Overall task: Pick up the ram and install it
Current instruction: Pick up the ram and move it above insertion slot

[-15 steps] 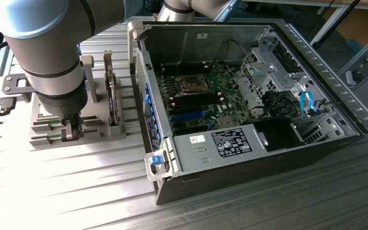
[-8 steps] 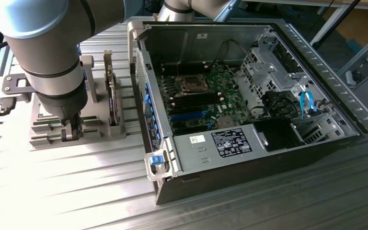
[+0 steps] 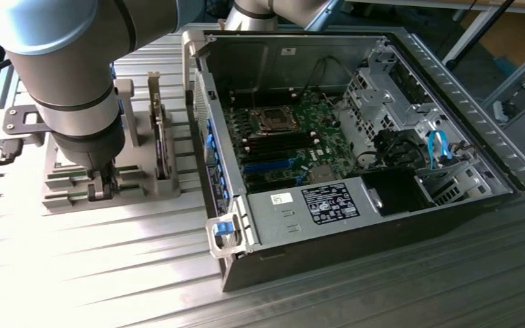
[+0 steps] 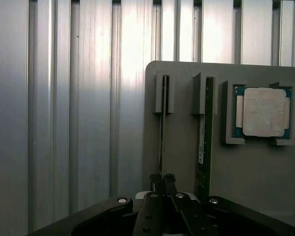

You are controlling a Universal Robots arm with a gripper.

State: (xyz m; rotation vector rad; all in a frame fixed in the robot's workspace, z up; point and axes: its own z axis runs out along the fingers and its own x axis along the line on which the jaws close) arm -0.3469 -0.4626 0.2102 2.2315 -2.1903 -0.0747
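Observation:
A thin ram [image 4: 162, 123] stands on edge in a slot of the grey holder [image 4: 265, 177]. My gripper [image 4: 162, 178] is straight above it, and its two dark fingers are pressed together on the stick's middle. In the exterior view the gripper [image 3: 98, 190] reaches down into the same holder [image 3: 144, 195] on the exterior view's left, beside the open computer case [image 3: 354, 225]. A second ram stick [image 4: 204, 147], green with a white label, sits in the neighbouring slot.
A square silver processor chip [image 4: 265, 112] lies in a recess of the holder. A dark card with a metal bracket [image 3: 158, 137] stands upright in the holder, on the side toward the case. The motherboard [image 3: 281, 147] lies inside the case. Ribbed aluminium table [image 3: 107, 273] surrounds everything.

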